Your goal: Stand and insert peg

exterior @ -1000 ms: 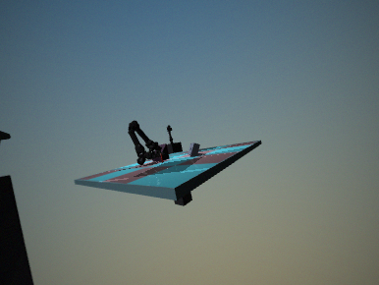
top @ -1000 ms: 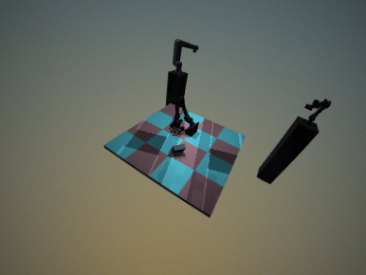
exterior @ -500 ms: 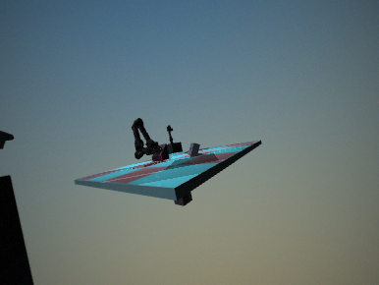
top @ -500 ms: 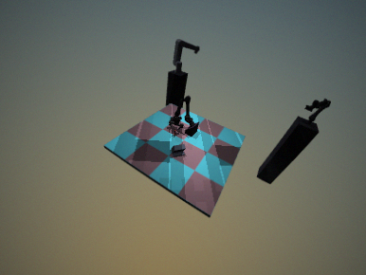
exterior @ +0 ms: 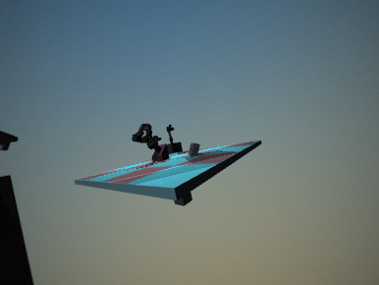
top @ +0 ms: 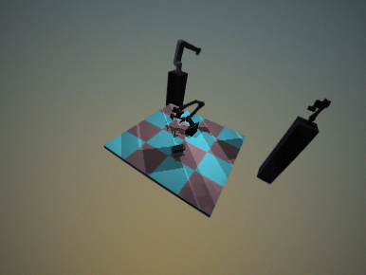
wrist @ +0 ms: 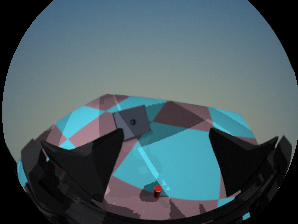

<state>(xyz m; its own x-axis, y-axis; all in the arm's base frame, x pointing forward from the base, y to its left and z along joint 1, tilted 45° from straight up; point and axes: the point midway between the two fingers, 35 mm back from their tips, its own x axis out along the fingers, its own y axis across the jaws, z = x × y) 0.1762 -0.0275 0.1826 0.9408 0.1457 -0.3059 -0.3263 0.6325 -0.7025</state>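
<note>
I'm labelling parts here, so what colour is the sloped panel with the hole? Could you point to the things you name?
Grey: the panel (wrist: 141,118) shows best in the wrist view.

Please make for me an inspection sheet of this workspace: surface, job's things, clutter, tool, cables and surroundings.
Surface: checkered table in cyan and dull pink, crossed by shadows and thin light streaks.
Peg: red peg, standing upright on the table, free of the tool; white band hard to make out.
Panel: grey sloped panel, its one dark hole with no peg in it.
Clutter: nothing seen among the job's things.
Tool: gripper open, nothing between its fingers.
Cables: nothing seen.
Surroundings: two dark pillars beyond the table edge, each with an arm-like shape on top; plain hazy backdrop.
</note>
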